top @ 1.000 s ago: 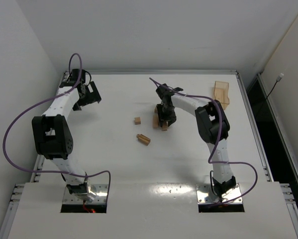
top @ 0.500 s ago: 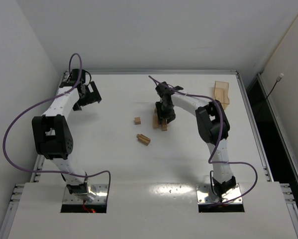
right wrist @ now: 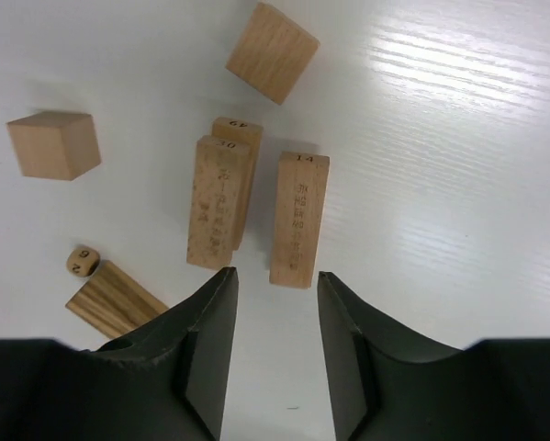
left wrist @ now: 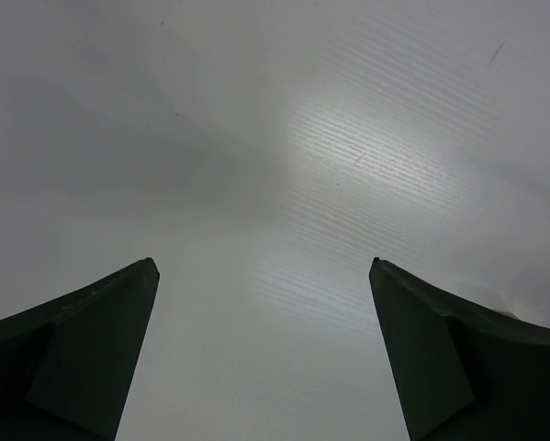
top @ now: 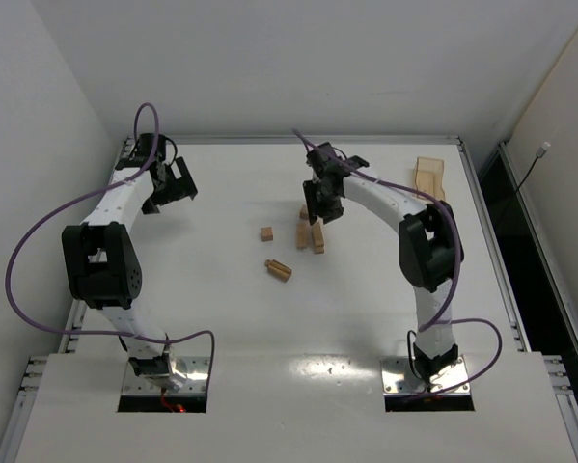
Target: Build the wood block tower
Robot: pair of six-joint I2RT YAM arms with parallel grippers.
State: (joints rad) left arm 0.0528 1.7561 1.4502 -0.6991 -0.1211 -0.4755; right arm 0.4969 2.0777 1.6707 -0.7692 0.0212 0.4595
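left claw (top: 178, 183) hangs over the far-left desk (top: 221, 318), spread wide and empty. mid-desk lie a loose cube (right wrist: 54, 144) and a striped block (right wrist: 116, 299). right of them, the wood block tower (right wrist: 221, 197) is just bars lying side by side. right claw (right wrist: 276, 358) hovers close by, partly apart, gripping nothing.

Empty jaws hover near right bar (right wrist: 298, 220) beside left bar (right wrist: 221, 197), seemingly stacked double.
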